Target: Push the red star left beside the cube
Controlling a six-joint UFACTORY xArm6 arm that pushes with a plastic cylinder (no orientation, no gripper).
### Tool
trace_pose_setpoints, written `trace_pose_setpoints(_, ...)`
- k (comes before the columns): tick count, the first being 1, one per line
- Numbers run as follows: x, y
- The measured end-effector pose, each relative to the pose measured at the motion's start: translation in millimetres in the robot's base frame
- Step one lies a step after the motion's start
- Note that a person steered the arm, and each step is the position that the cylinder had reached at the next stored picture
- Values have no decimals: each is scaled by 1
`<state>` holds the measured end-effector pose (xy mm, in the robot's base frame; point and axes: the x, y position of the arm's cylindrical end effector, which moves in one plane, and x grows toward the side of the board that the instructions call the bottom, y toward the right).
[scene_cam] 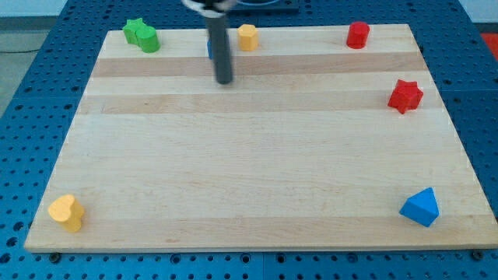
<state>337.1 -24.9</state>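
My tip (pixel 224 81) rests on the wooden worktop (pixel 249 179) near the view's top, left of centre. I carry no end effector that opens or closes, only the dark rod, so nothing is grasped.

The red star (pixel 405 96) sits near the worktop's right edge, well apart from my tip. A sliver of a blue block (pixel 209 47) shows just behind the rod on its left side; its shape is hidden, so I cannot tell whether it is the cube. An orange block (pixel 247 36) stands just right of the rod at the top edge. A red block (pixel 358 34) is at the top right, and two green blocks (pixel 142 35), touching, at the top left. A yellow block (pixel 67 211) lies at the bottom left, a blue triangular block (pixel 420 207) at the bottom right.

No writing or labels can be read anywhere.
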Motion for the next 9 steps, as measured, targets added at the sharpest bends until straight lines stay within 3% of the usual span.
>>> trace_pose_setpoints(3,1,294)
trace_pose_setpoints(4,21,348)
trace_pose_setpoints(5,52,332)
trace_pose_setpoints(9,70,127)
